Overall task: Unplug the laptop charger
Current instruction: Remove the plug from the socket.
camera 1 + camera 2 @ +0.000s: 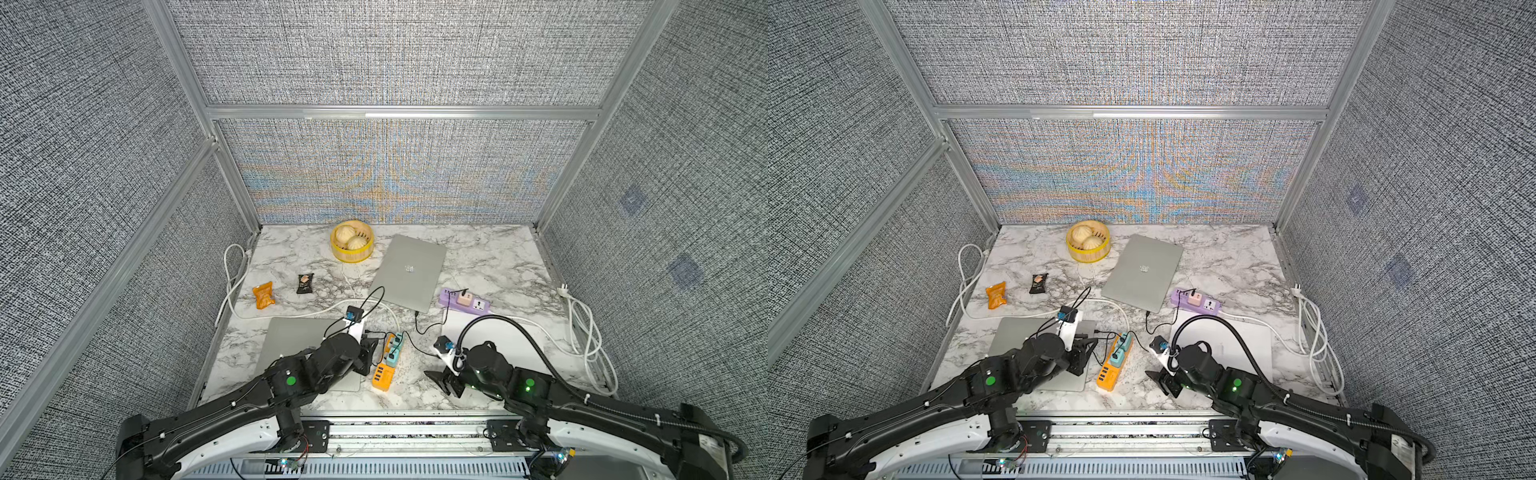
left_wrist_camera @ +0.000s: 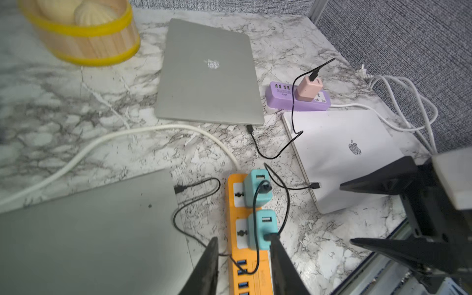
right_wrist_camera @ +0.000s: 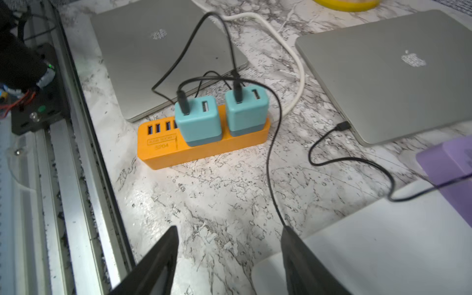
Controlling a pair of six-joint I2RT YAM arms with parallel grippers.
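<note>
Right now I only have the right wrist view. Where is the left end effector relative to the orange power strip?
Observer: The left end effector hangs open beside the orange power strip, aimed at the teal charger nearest its USB ports.
Operator: What's plugged into the purple strip?
Observer: A pink charger stands in the purple power strip.
Operator: Where does its cable run?
Observer: Its black cable leads to the near edge of the far grey laptop.

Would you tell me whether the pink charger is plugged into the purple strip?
Plugged in: the pink charger stands seated on the purple strip, black cable in its top.
</note>
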